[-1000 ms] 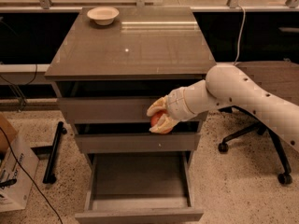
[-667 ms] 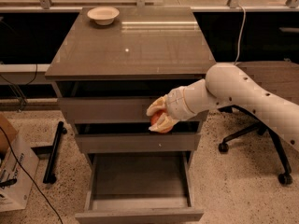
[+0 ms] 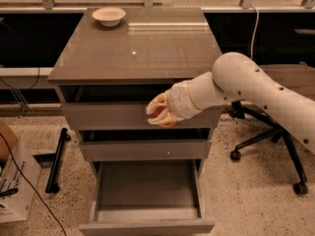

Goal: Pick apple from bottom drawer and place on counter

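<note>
The gripper [image 3: 157, 115] was clamped around the apple [image 3: 161, 110], in front of the top drawer [image 3: 106, 116] and just below the worktop's [image 3: 142, 50] front edge. The bottom drawer [image 3: 147, 187] stood pulled open underneath. A bowl [image 3: 109, 16] sat at the worktop's far-left corner.

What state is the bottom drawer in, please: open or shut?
Open: the bottom drawer is pulled out, its bare floor visible. The claw, closed on the apple, is in front of the top drawer.
</note>
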Available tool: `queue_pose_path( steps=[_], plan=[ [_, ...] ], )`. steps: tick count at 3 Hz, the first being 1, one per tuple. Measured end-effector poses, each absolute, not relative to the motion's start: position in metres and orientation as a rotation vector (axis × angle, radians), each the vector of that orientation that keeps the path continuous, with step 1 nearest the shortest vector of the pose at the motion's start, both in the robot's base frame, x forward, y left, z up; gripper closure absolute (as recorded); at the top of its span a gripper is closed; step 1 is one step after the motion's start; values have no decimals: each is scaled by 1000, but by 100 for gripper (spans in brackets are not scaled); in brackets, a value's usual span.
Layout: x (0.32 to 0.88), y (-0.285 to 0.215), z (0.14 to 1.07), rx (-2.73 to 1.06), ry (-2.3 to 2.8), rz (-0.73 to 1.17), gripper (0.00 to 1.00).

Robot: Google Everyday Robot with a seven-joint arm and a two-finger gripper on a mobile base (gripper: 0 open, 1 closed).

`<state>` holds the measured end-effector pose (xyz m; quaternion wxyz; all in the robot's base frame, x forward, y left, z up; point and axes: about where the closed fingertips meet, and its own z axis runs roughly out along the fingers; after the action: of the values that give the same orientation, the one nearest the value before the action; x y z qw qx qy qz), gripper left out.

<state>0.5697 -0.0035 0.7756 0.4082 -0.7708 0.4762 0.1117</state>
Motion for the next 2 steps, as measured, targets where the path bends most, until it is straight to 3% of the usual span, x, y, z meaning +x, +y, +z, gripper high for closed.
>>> queue_pose_path(
  steps=[2],
  plan=[
    [560, 27, 864, -2022, 908, 167, 100]
  ],
)
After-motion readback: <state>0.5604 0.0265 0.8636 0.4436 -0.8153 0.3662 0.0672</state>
